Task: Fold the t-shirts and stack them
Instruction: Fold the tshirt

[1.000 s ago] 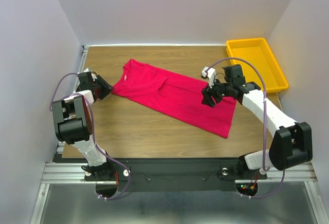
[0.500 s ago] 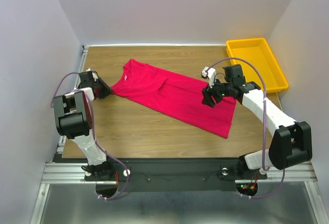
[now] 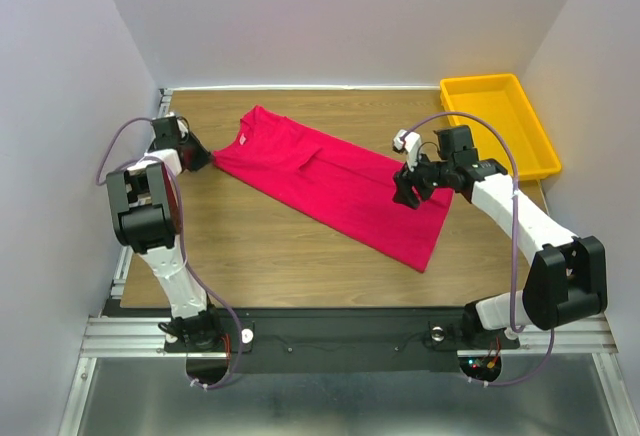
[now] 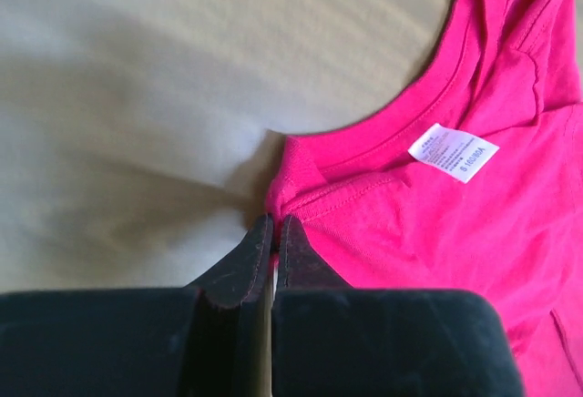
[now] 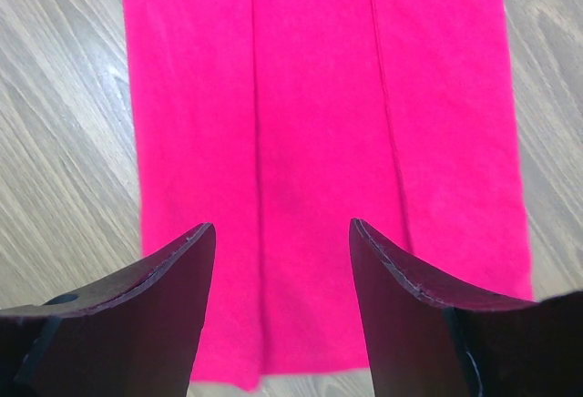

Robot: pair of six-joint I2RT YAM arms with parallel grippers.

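The crimson-red t-shirt (image 3: 335,184) lies as a long folded strip, slanting from the back left to the front right of the wooden table (image 3: 270,246). My left gripper (image 3: 205,153) is shut on the shirt's shoulder edge beside the collar; the left wrist view shows the closed gripper (image 4: 275,224) pinching the red cloth (image 4: 437,224), with the white neck label (image 4: 453,153) nearby. My right gripper (image 3: 405,191) is open and hovers over the shirt's lower part, its jaws wide apart above the red cloth (image 5: 310,124) in the right wrist view.
A yellow plastic tray (image 3: 498,124) stands at the back right corner. White walls close in the table on three sides. Bare wood (image 5: 55,142) shows on both sides of the shirt strip.
My left gripper has pulled the shirt's collar end toward the back left, and the whole shirt has slid left with it. The right gripper has stayed in place.
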